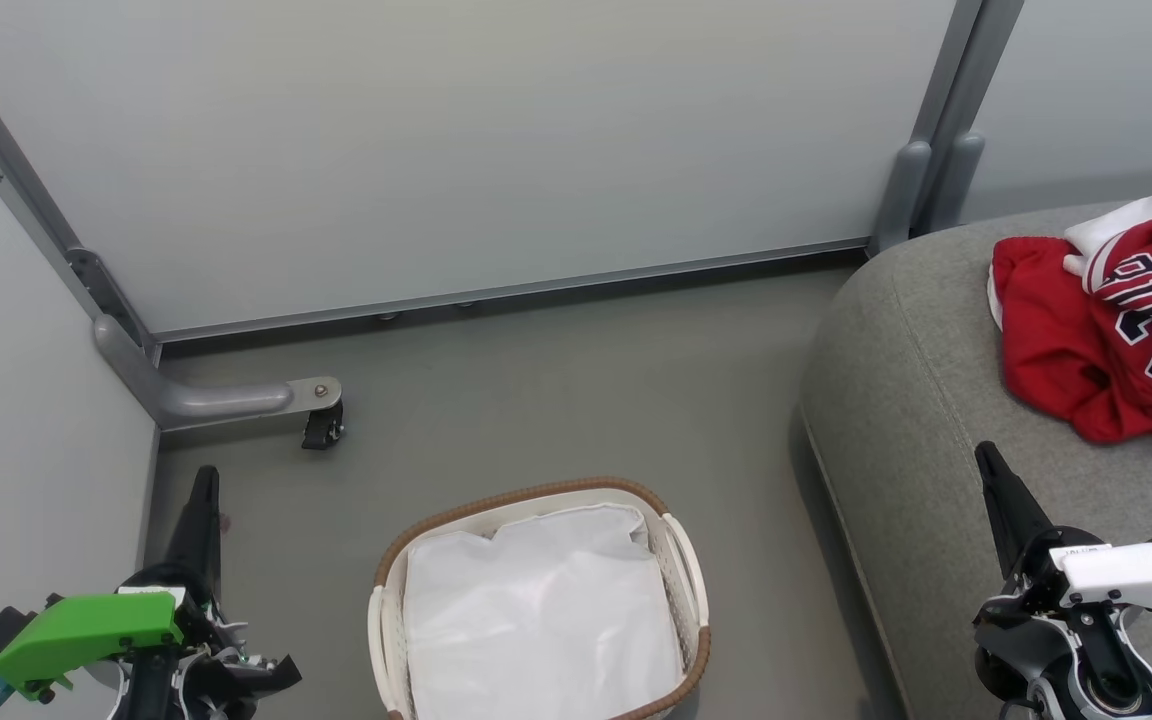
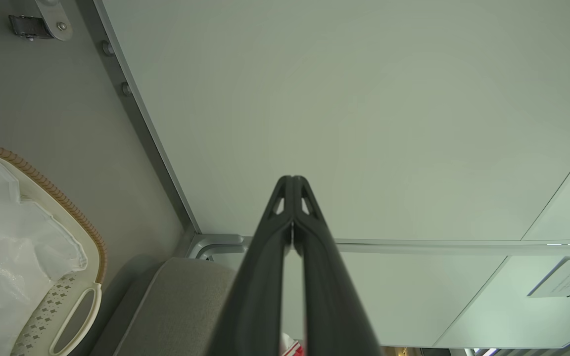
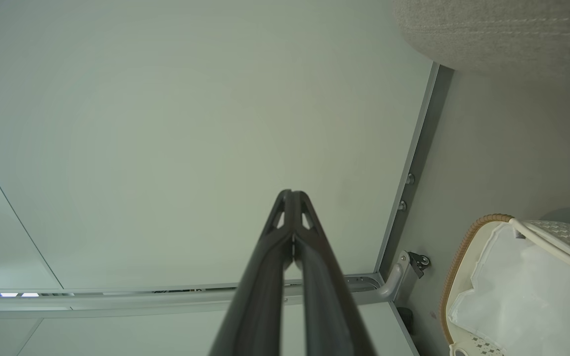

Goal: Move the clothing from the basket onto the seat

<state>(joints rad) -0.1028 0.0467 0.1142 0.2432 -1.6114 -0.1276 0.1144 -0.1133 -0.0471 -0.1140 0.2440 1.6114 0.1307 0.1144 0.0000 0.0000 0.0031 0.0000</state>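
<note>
Since the basket (image 1: 526, 495) holds just its liner (image 1: 536, 610), we see jerseys (image 1: 1066, 350) on the seat (image 1: 896, 420), 1 o'clock from our right pincer (image 1: 986, 458) (nearer arm); it & left pincer (image 1: 204, 482) closed tight, empty.

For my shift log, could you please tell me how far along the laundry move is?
Done: the clothing lies on the seat, and the basket holds just its white liner. In hand: nothing; left gripper and right gripper are shut, empty. Left: seemingly nothing.
</note>
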